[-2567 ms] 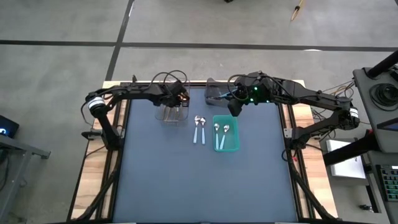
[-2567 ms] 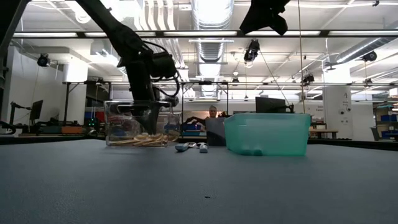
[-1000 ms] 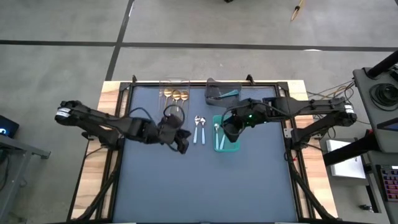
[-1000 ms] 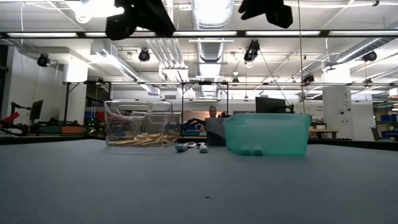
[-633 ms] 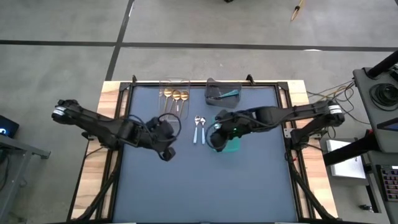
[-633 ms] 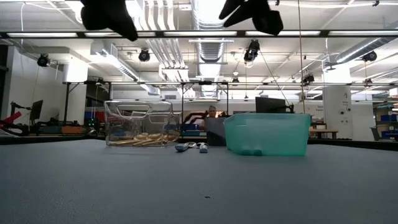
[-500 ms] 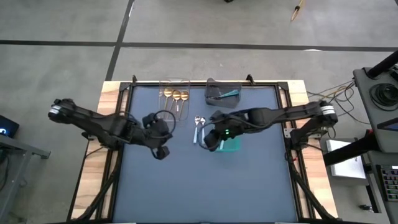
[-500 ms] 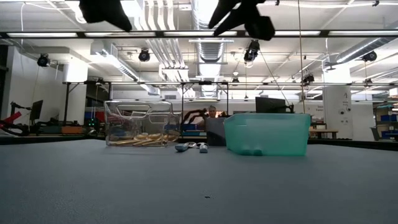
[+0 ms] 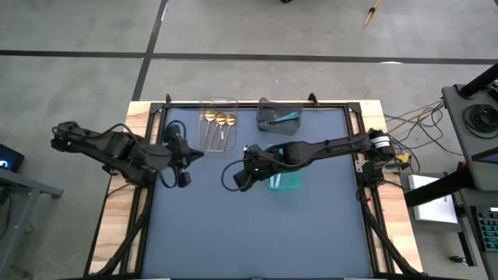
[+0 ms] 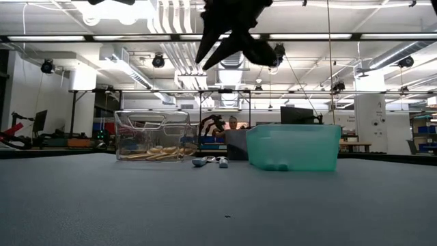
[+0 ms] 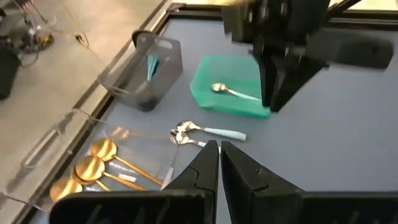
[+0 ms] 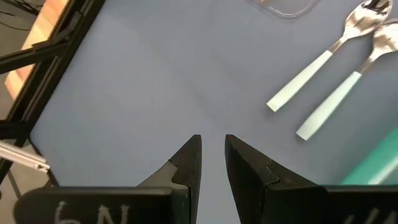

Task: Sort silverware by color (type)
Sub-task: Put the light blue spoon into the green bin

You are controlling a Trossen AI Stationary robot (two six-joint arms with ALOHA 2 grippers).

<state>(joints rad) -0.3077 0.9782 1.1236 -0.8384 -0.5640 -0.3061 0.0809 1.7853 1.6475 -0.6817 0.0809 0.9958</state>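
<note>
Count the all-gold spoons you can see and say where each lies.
3. The gold spoons lie side by side in the clear bin at the table's far edge, bowls outward; none elsewhere, though more could be hidden.

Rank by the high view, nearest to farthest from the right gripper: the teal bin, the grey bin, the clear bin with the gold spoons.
From the right gripper, mid-table:
1. Teal bin, just beside it, toward the right arm's base.
2. Clear bin with gold spoons, at the far edge.
3. Grey bin, far edge; too close to the clear bin to separate firmly.

The dark blue-grey worktop carries three bins: clear, grey, teal. Two light-blue-handled spoons lie directly on it between the clear and teal bins.
</note>
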